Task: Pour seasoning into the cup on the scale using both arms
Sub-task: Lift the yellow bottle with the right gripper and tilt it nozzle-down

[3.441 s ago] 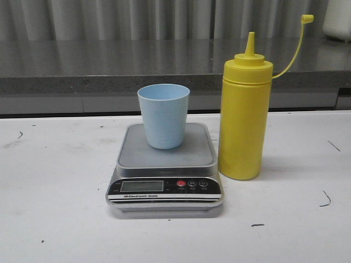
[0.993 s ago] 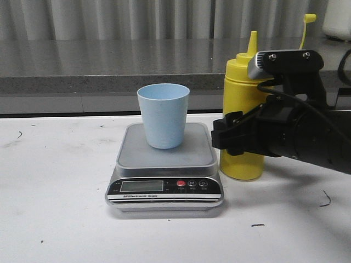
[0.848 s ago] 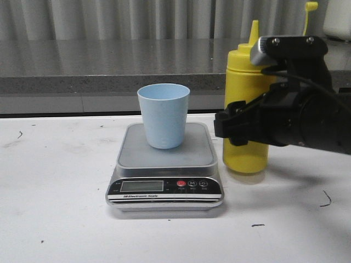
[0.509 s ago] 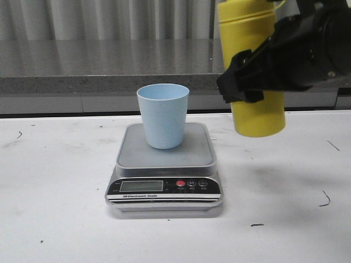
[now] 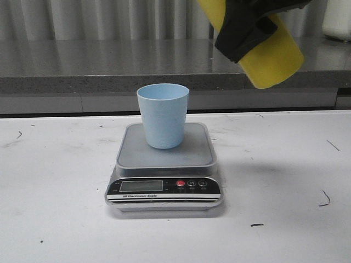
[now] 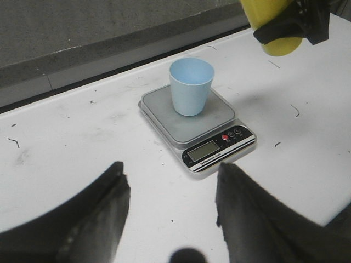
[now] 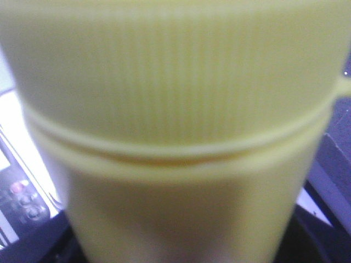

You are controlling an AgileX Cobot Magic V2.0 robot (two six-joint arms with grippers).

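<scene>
White table [image 5: 55, 219]: we note bare surface on every side of the flat digital scale with grey steel platform [image 5: 165, 164]. Our black right gripper [image 5: 241, 30] is clamped around the tall yellow plastic squeeze bottle [image 5: 271, 57], tilted in the air, base lower right. Our left gripper [image 6: 170, 213] hangs half open, holding nothing. Small pale blue tapered plastic cup [image 5: 163, 115]: upright, centred on the platform.

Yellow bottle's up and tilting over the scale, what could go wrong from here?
1. The bottle is held high by the right gripper, its nozzle out of view; the stream may miss the narrow cup and hit the scale.
2. The cup stands loose on the platform; the left gripper is open and far back, so a bump could tip it.
</scene>
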